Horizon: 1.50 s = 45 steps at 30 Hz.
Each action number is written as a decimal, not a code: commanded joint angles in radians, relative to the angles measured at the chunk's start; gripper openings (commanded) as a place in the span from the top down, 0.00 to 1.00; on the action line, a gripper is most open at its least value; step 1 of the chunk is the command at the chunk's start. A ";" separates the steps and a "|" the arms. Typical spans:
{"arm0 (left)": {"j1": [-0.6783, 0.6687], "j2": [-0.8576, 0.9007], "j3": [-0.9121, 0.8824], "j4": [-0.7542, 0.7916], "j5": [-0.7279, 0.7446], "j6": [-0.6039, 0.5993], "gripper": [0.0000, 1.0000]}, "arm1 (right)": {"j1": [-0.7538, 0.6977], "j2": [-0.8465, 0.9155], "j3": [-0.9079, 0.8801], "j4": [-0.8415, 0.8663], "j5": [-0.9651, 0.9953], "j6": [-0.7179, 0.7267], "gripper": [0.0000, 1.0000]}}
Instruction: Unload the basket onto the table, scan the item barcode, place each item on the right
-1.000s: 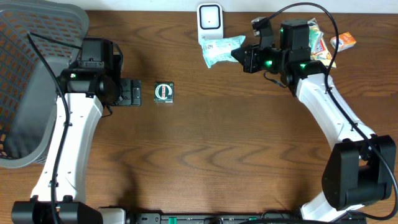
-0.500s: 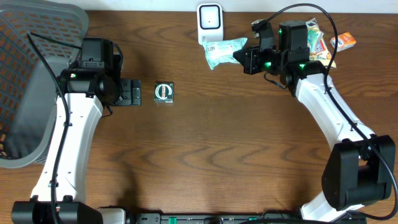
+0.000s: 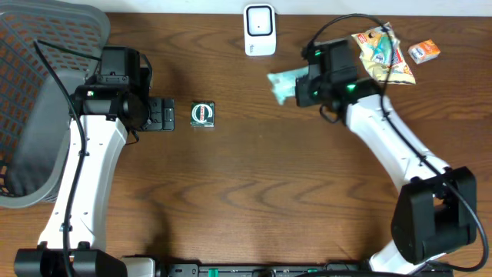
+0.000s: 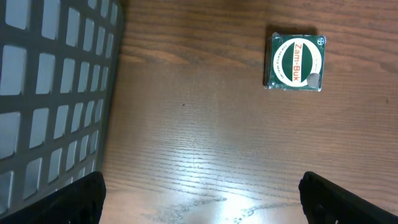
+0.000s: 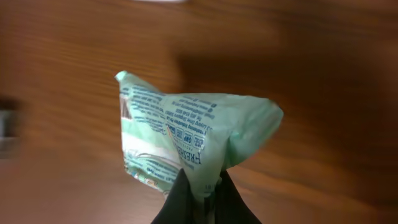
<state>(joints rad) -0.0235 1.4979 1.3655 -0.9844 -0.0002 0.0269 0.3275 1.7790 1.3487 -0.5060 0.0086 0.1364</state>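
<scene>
Brown wood-grain surface is carrying everything, with a white scanner [image 3: 260, 29] standing at its far edge. Below the scanner and a little to its right, near it but not touching, the right pincer [image 5: 201, 190] is pinching a pale green printed packet [image 5: 186, 134] by a bunched fold. Its jaws are pressed tightly together on the wrapper, and the packet's small printed text is facing the wrist camera. Below and well to the left of the scanner, the left pincer [image 3: 167, 115] is hanging with its jaws spread as wide as they go, gripping nothing. A green tin [image 4: 295, 62] with a round white label is lying just beside its fingertips, apart from them. Farther left of the scanner, a grey mesh basket [image 3: 38, 100] is sitting at the surface's edge. To the scanner's right, a yellow snack bag [image 3: 382, 52] and a small orange box [image 3: 424, 51] are lying side by side.
</scene>
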 commanded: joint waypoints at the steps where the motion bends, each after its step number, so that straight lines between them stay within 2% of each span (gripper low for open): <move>1: 0.000 0.006 -0.007 -0.001 -0.009 0.006 0.02 | 0.082 0.001 0.011 -0.017 0.521 -0.064 0.99; 4: 0.000 0.006 -0.007 -0.001 -0.009 0.006 0.02 | 0.136 0.042 0.011 -0.016 0.725 -0.117 0.99; 7: 0.000 0.006 -0.007 -0.001 -0.009 0.006 0.02 | 0.169 0.095 0.011 -0.026 0.806 -0.169 0.99; 14: 0.000 0.006 -0.007 -0.001 -0.009 0.006 0.02 | 0.228 0.204 0.011 -0.074 0.797 -0.161 0.99; 19: 0.000 0.006 -0.007 -0.001 -0.009 0.006 0.02 | 0.295 0.185 0.015 -0.062 0.601 -0.106 0.99; 20: 0.000 0.006 -0.007 -0.001 -0.009 0.006 0.02 | 0.313 0.175 0.023 -0.059 0.501 -0.106 0.96; 21: 0.000 0.006 -0.007 0.000 -0.009 0.006 0.02 | 0.321 0.169 0.030 -0.060 0.446 -0.107 0.88; 24: 0.000 0.006 -0.007 -0.001 -0.009 0.006 0.02 | 0.338 0.156 0.044 -0.061 0.366 -0.107 0.57; 25: 0.000 0.006 -0.007 -0.001 -0.009 0.006 0.02 | 0.342 0.154 0.052 -0.064 0.362 -0.106 0.48; 26: 0.000 0.006 -0.007 -0.001 -0.009 0.006 0.02 | 0.344 0.153 0.062 -0.070 0.358 -0.106 0.43; 33: 0.000 0.006 -0.007 0.000 -0.009 0.006 0.02 | 0.295 0.149 0.142 -0.118 0.359 0.048 0.39; 40: 0.000 0.006 -0.007 -0.001 -0.009 0.006 0.02 | 0.182 0.166 0.136 -0.138 0.340 0.343 0.38; 45: 0.000 0.006 -0.007 0.000 -0.009 0.006 0.02 | 0.150 0.229 0.129 -0.132 0.231 0.380 0.38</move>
<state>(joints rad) -0.0235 1.4979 1.3651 -0.9840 0.0002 0.0269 0.4789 1.9591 1.4811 -0.6399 0.3210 0.4229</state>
